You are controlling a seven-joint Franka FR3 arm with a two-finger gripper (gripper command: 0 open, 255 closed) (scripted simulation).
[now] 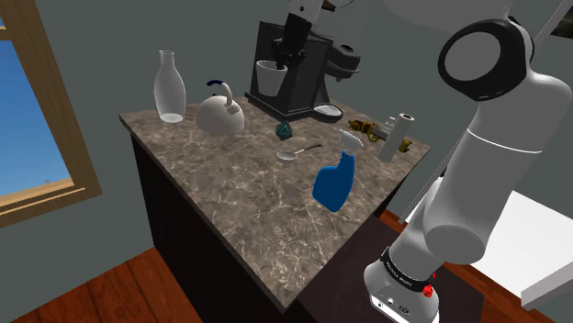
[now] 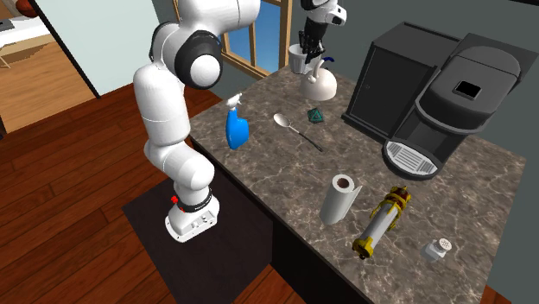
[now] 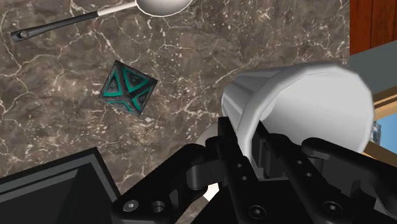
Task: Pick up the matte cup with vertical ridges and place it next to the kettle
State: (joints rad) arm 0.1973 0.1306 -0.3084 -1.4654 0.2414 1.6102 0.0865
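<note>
Your tool (image 3: 254, 145) is clamped on the wall of the white cup (image 3: 299, 95) at its rim. The cup hangs tilted below the tool, in the air clear of the worktop (image 1: 239, 193), in front of the coffee machine (image 1: 308, 69) and near the kettle (image 1: 220, 112). By my judgement the cup is light, stiff and rather smooth, so the rim is a fair place to take it, though a one-sided pinch may let it swing or slip; set it down gently beside the kettle.

Dark marbled bench (image 1: 230, 193) carries: clear bottle (image 1: 169, 87), white kettle (image 1: 220, 112), black coffee machine (image 2: 432, 82), teal die (image 1: 286, 131), spoon (image 1: 298, 152), blue spray bottle (image 1: 336, 176), upright paper-towel roll (image 2: 339, 199), yellow dispenser gun (image 2: 380, 224) lying flat, small white shaker (image 2: 436, 250).
</note>
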